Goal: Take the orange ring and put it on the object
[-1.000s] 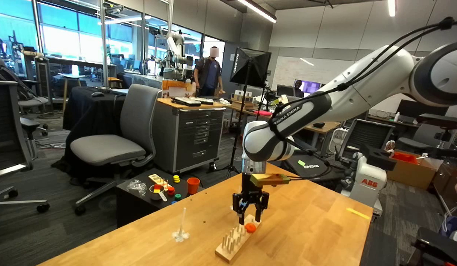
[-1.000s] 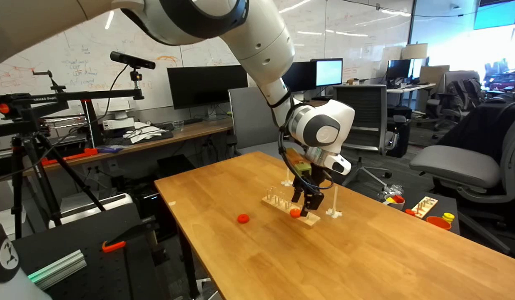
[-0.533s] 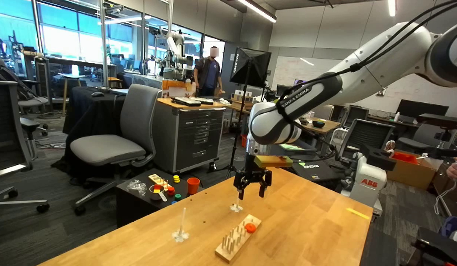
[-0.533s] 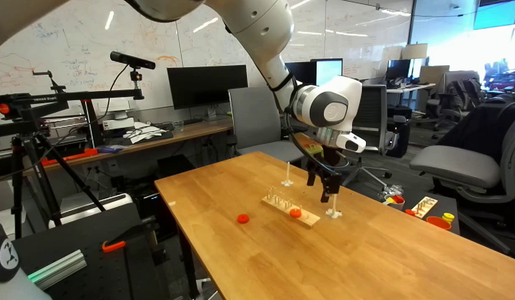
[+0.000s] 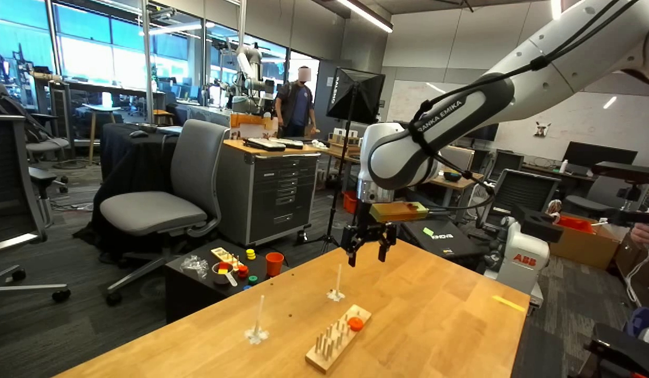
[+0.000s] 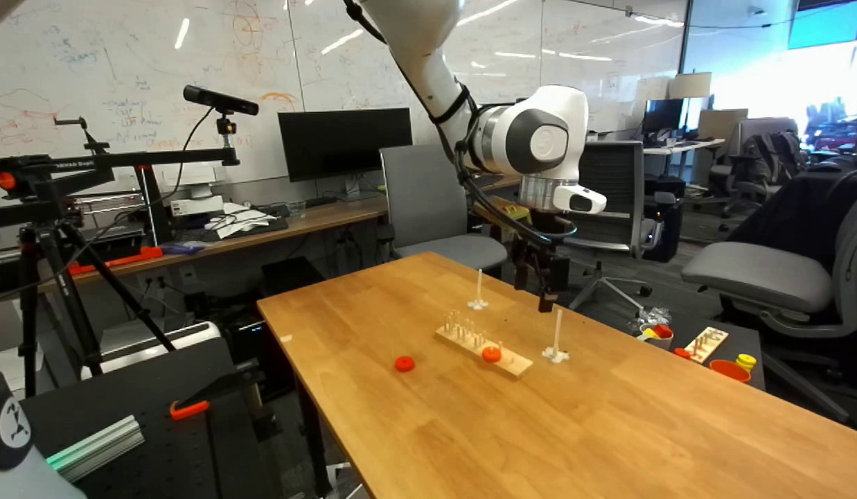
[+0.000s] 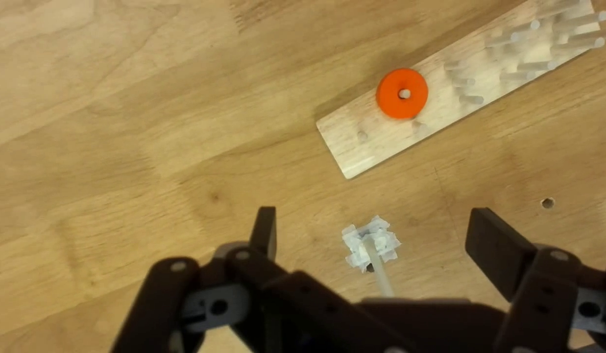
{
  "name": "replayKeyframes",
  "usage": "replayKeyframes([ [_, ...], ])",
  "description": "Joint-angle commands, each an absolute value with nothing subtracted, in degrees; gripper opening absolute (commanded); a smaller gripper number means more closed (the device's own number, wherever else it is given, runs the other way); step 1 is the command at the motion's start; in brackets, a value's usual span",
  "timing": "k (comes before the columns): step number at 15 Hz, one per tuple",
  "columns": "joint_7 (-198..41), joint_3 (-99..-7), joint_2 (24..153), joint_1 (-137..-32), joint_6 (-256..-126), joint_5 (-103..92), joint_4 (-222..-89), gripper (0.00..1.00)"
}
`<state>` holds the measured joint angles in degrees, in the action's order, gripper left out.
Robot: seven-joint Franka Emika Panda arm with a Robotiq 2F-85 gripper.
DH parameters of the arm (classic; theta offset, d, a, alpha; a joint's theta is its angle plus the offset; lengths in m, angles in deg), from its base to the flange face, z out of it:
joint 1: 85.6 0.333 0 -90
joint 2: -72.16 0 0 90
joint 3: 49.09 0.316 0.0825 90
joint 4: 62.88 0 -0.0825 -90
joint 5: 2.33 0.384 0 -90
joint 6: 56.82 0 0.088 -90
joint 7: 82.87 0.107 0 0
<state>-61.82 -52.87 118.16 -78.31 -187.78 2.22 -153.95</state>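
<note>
An orange ring point(image 5: 355, 324) sits around a peg near one end of the long pale wooden block point(image 5: 319, 362), which carries several upright pegs. In the wrist view the peg tip shows through the hole of the ring point(image 7: 399, 107), on the block point(image 7: 347, 142). Ring point(image 6: 491, 354) and block point(image 6: 518, 368) also show in an exterior view. A second orange ring point(image 6: 404, 363) lies flat on the table there. My gripper point(image 5: 366, 259) is open and empty, well above the table and apart from the block; its spread fingers show in the wrist view point(image 7: 372, 215).
Two thin upright stems stand taped to the wooden table, a nearer point(image 5: 259, 315) and a farther point(image 5: 339, 279). In the wrist view a stem point(image 7: 375, 260) shows between the fingers, its top hidden. A black side table bears an orange cup point(image 5: 274, 264), rings and another pegged block.
My gripper has risen from just above the ring and moved away from the block, staying open. The ring on the block and the ring on the table have not moved.
</note>
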Motion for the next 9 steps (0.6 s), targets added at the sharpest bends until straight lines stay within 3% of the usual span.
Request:
replayKeyframes([
  [1, -60.9, -52.9, 117.3, -78.0, -187.5, 1.2, -154.8, 1.0],
  [9, -60.7, -52.9, 117.4, -78.0, -187.5, 1.0, -155.3, 1.0],
])
